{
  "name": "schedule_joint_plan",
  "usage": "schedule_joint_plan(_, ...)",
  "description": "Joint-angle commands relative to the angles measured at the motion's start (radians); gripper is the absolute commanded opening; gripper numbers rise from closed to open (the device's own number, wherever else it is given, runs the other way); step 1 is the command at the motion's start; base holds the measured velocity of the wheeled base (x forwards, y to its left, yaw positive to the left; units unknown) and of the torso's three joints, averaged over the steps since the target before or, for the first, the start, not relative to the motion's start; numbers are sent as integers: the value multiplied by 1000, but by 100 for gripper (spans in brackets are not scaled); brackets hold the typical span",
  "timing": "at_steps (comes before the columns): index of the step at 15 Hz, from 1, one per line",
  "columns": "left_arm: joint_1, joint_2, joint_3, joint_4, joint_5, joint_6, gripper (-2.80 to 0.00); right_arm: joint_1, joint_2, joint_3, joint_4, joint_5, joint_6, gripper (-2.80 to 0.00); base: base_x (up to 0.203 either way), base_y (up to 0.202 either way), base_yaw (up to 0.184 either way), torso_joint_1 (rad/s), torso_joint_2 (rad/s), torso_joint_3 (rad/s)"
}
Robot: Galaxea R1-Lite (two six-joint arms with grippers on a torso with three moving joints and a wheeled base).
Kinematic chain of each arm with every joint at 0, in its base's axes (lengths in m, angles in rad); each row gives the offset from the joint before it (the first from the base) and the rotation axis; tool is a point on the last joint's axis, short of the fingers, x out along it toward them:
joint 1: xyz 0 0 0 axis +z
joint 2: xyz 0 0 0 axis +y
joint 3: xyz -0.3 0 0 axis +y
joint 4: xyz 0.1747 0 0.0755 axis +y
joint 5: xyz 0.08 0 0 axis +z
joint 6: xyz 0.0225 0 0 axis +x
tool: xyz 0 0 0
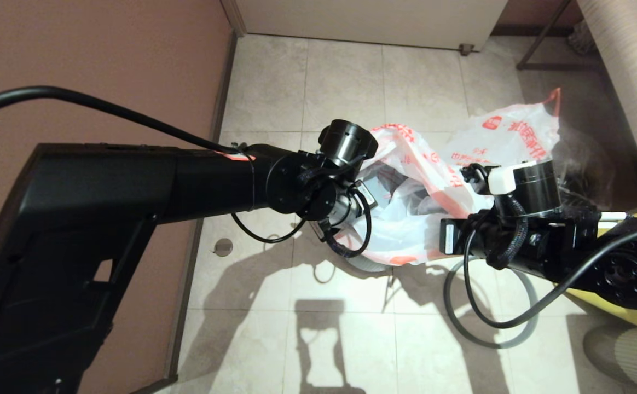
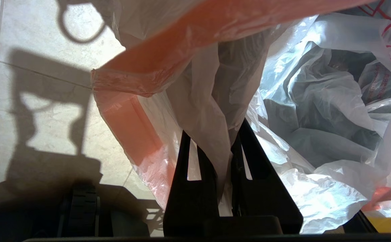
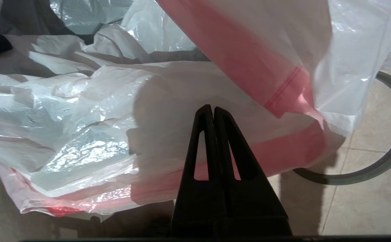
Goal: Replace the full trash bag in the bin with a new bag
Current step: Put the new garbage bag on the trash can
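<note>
The full trash bag [image 1: 406, 219], white film with red print and lumpy inside, sits with its mouth open between my two arms. My left gripper [image 2: 214, 129] is shut on a gathered fold of the bag's rim [image 2: 202, 111], beside a red-edged handle [image 2: 182, 50]. My right gripper [image 3: 212, 107] is shut at the bag's opposite side; the film [image 3: 168, 101] lies behind its tips and nothing shows between them. The bin is mostly hidden under the bag; only a dark wall [image 3: 128, 220] shows below it. The new bag [image 1: 510, 134] lies flat and smooth on the floor behind.
The grey ring rim [image 3: 336, 180] lies loose on the tiles beside the bag. A clear bag with dark contents [image 1: 586, 158] sits at the right, with a yellow bag [image 1: 608, 306] nearer me. A brown wall [image 1: 105, 54] runs along the left and striped furniture [image 1: 636, 82] along the right.
</note>
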Motion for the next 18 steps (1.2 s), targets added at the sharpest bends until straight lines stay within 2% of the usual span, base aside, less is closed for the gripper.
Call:
schedule_joint_plan(1,0,6,4,3,3,-9,-280,-12,14,-1,-1,-2,-5,-280,0,0,0,0,0,0)
schedule_joint_plan(5,13,74,76,-15,2,-12,-280,-24,83,4,-5,0,-12,-280,0,0,0,0,0,0)
schedule_joint_plan(9,42,124,163,-145,-34,-10,-280,-21,135,13,-42,1,-13,-280,0,0,0,0,0,0)
schedule_joint_plan(14,43,139,156,-162,-43,-7,-280,-15,104,95,-49,-19,-12,-280,0,0,0,0,0,0)
schedule_joint_plan(18,42,131,149,-156,-43,-9,-280,-41,70,104,-103,-37,-35,-280,0,0,0,0,0,0)
